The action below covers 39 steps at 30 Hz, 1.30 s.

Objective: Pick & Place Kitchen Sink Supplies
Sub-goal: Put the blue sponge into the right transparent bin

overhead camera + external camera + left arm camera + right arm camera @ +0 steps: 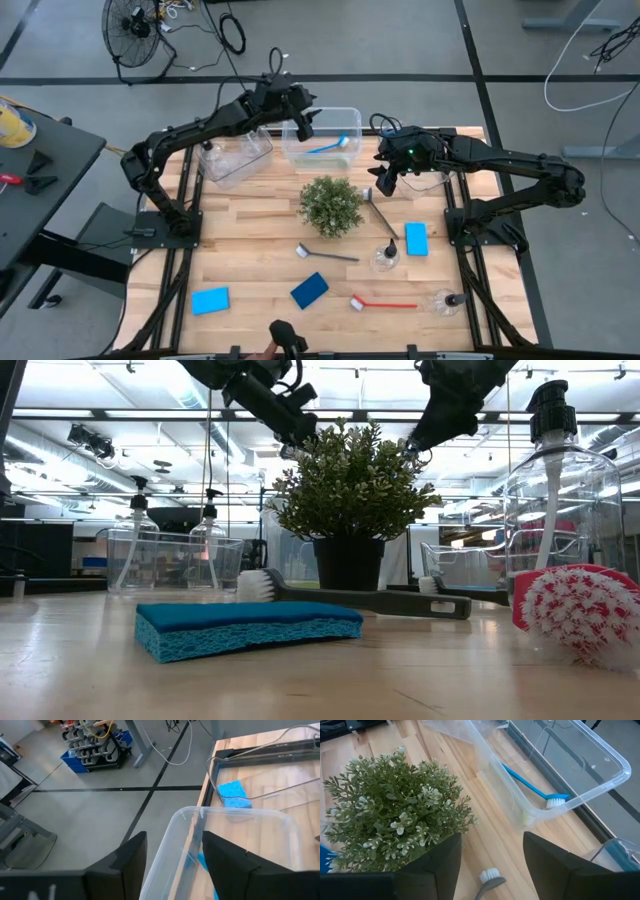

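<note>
Butcher-block table (250,215): one blue dish brush (328,146) lies in the clear bin (352,122) at twelve o'clock; sponges, brushes and bottles remain scattered toward six. Left gripper (304,124) and right gripper (385,182) hover open, empty

Table centre: plant (331,205) stands tall, blocking straight passage across the middle.
Far edge: three clear bins (322,137) occupy it.
Near half: sponges (309,290), brushes (383,303) and bottles (386,258) lie scattered, open wood between them.
Near left: one sponge (210,300) only.
</note>
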Motion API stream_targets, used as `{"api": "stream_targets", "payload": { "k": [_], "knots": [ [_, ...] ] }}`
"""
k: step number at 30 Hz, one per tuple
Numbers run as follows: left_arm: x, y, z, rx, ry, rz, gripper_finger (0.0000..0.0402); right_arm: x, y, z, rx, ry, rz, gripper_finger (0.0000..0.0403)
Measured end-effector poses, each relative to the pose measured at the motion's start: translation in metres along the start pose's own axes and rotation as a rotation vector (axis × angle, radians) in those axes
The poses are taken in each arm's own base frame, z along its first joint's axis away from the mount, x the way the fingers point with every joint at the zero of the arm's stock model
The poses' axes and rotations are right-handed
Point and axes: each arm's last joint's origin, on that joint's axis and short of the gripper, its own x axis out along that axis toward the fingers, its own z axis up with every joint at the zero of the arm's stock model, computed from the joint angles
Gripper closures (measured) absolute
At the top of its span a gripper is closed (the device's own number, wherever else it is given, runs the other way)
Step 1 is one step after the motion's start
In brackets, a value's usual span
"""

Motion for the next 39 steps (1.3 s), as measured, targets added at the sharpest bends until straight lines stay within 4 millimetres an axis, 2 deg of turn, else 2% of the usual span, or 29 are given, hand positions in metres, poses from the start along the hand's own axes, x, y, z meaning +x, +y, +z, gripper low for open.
{"api": "stream_targets", "payload": {
  "k": [8, 16, 21, 39],
  "knots": [
    [-0.037, -0.003, 0.024, -0.092, -0.075, 0.014, 0.0204, 0.0, 0.0, 0.0, 0.0, 0.001, 0.009, 0.019],
    [-0.072, -0.017, 0.04, -0.089, -0.091, -0.047, 0.0204, 0.0, 0.0, 0.0, -0.031, 0.002, 0.009, 0.019],
    [-0.094, -0.031, 0.045, -0.123, -0.074, -0.122, 0.0204, 0.0, 0.0, 0.0, -0.031, 0.002, 0.009, 0.019],
    [-0.161, -0.095, 0.063, -0.058, -0.084, -0.441, 0.0204, 0.0, 0.001, 0.0, -0.023, 0.002, 0.012, 0.019]
  ]
}}
